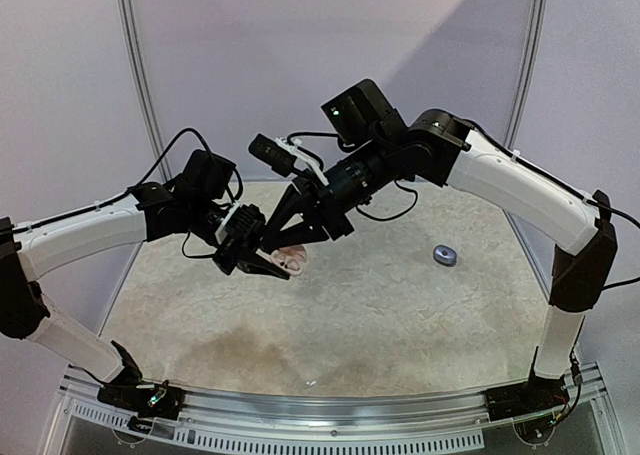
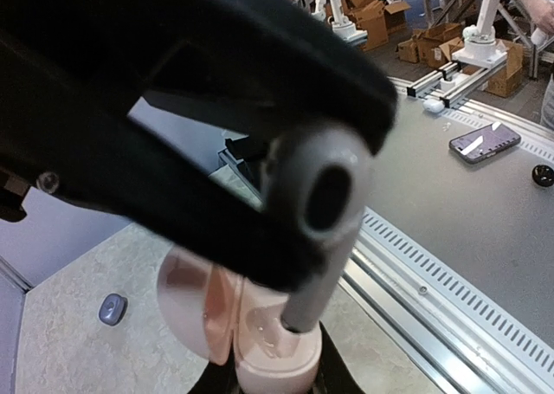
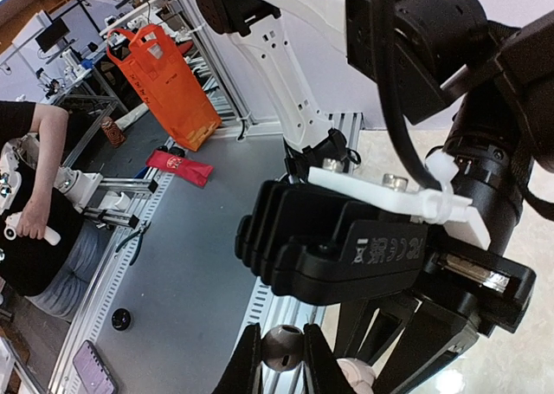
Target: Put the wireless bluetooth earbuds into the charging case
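The left tool [image 1: 278, 266] was closed on the base of the open pink charging case [image 2: 199, 303], holding it lifted above the worktop [image 1: 380, 315]. The right tool [image 3: 281, 359] was pinched shut on a grey earbud [image 2: 316, 195] whose stem tip was still outside its socket in the case. The likeliest trouble was judged to be a bad seat: the stem looked tilted against the well, so pressing on could jam it on the rim or pop the bud out of the narrow pinch, and from there it would drop to the worktop and roll. A hard push could also twist the case in the left tool's hold, since only its lower edge seemed clamped. Letting go too early risked the bud falling before it seated. Much was hidden: the top external view gave only a pale sliver of the case between the crowded black fingers, and the left wrist view was half filled by the blurred right tool, so how far the stem was from the socket could not be made out. The left tool's own fingers were cut off at that view's lower edge. Whether the other socket was filled could not be told. A small grey object [image 1: 445, 255] lay well apart to the right on the worktop, too small to tell if it was a second bud.
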Controlling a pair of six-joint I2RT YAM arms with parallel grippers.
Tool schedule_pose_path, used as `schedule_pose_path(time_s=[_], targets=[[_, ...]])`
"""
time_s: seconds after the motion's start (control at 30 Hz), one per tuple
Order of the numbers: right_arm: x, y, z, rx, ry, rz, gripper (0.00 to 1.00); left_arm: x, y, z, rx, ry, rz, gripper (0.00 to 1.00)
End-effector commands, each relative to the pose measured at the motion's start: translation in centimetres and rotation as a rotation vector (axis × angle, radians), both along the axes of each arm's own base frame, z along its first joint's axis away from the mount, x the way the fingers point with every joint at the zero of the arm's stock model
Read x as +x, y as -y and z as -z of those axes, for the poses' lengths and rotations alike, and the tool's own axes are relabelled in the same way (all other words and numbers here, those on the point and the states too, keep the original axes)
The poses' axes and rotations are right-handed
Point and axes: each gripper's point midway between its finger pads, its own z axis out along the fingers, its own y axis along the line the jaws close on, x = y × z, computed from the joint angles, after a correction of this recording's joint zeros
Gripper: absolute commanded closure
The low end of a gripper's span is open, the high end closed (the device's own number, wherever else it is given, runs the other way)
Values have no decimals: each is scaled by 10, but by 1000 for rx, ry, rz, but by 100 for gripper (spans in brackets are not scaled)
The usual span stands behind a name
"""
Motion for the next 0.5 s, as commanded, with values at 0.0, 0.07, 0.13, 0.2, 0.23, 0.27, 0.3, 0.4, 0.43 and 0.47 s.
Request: schedule_pose_path(time_s=[0.0, 0.07, 0.13, 0.2, 0.23, 0.27, 0.3, 0.4, 0.43, 0.47], targets=[[-7, 9, 2, -30, 18, 5, 100, -2, 4, 2, 13, 7, 2, 100], [-8, 10, 3, -36, 16, 2, 100, -2, 4, 2, 11, 10, 2, 100], [-10, 13, 3, -40, 15, -3, 100, -2, 4, 2, 10, 10, 2, 100], [-9, 14, 5, -51, 20, 4, 100, -2, 4, 2, 10, 11, 2, 100], [-8, 15, 7, -57, 24, 8, 100, -2, 4, 2, 9, 14, 2, 100], [-8, 16, 9, -66, 24, 12, 100, -1, 4, 2, 9, 16, 1, 100], [-8, 16, 11, -77, 26, 14, 100, -1, 4, 2, 8, 17, 0, 100], [-6, 19, 19, -106, 33, 23, 100, -2, 3, 3, 7, 25, 0, 100], [-6, 20, 20, -112, 35, 26, 100, -2, 3, 3, 6, 28, 1, 100], [-6, 20, 21, -112, 39, 25, 100, -2, 3, 4, 7, 28, 1, 100]])
